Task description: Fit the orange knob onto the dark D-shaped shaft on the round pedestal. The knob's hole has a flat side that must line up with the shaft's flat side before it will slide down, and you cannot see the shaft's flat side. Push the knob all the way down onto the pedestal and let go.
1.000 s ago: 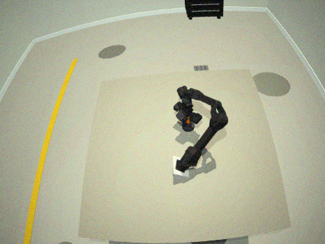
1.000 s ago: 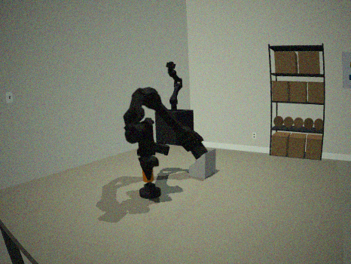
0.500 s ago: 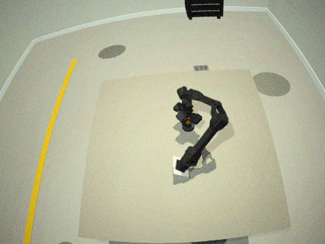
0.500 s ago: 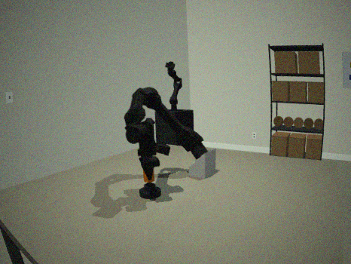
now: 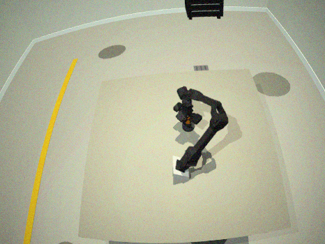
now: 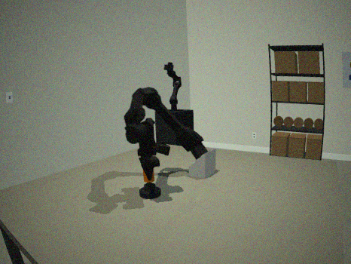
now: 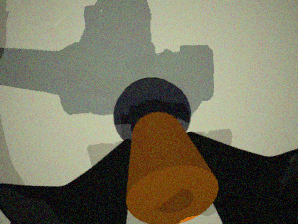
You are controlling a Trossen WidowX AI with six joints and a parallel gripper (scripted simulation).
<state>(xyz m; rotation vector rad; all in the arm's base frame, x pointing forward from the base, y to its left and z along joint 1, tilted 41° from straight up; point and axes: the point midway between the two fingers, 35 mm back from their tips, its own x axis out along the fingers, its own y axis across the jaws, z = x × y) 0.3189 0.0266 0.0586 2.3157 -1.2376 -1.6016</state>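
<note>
The jaws [image 5: 188, 119] [image 6: 149, 174] are closed on the orange knob [image 5: 188, 120] [image 6: 146, 178] [image 7: 165, 150], one black finger at either side of it in the wrist view. The knob's near end face, turned toward the wrist camera, bears a darker oval mark. In the exterior view the jaws point down and the knob stands roughly upright between them, directly above the round pedestal [image 5: 188, 128] [image 6: 150, 191] [image 7: 150, 90]. The knob's body stands above the pedestal's broad base rather than down on it; whether its hole has met the shaft cannot be told, as the shaft is mostly hidden.

Farther out, the black arm [image 5: 206, 137] [image 6: 169, 122] bends high over the pedestal and runs back down to a pale wedge-shaped mount [image 5: 180, 179] [image 6: 205, 166]. Shadows of the arm lie on the pale surface around the pedestal. Behind the arm in the exterior view, a second, smaller-looking arm [image 6: 175, 88] stands on a dark box [image 6: 166, 126]. To that view's right, a black shelf unit [image 6: 297, 48] carries brown boxes [image 6: 285, 62] and a row of round brown items [image 6: 298, 122].
</note>
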